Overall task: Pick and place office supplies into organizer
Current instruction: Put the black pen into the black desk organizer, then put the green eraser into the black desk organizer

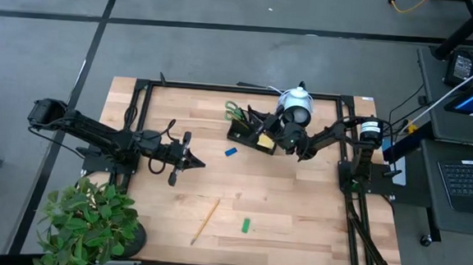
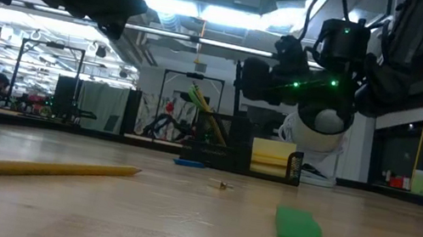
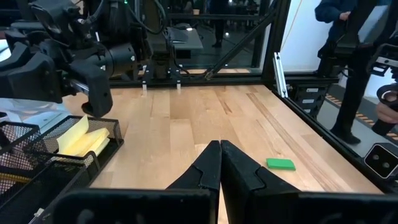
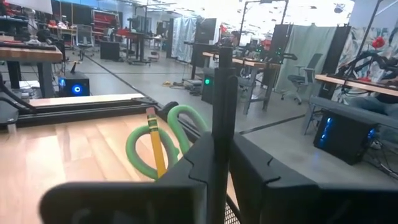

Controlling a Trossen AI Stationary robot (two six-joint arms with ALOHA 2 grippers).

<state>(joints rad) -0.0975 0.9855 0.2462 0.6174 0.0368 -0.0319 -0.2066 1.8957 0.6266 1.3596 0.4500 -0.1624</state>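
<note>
The right gripper (image 4: 221, 168) pinches a black pen (image 4: 222, 93) upright over the organizer (image 1: 248, 136) — scissors (image 4: 163, 144) just beyond (left gripper (image 3: 219, 165) shut).

This is a robotics lab or workshop hall: a butcher-block table (image 1: 297, 210) is sitting inside a black metal frame (image 1: 223, 88) on a grey concrete floor (image 1: 225, 50), with a laptop (image 1: 469, 181) standing by on a cart to the right. Beyond the table, strip lights (image 2: 204, 10) are glowing under an open ceiling, more benches and dark equipment racks (image 4: 205, 31) are filling the far room, and a person (image 3: 348, 56) is standing beside the rig.
</note>
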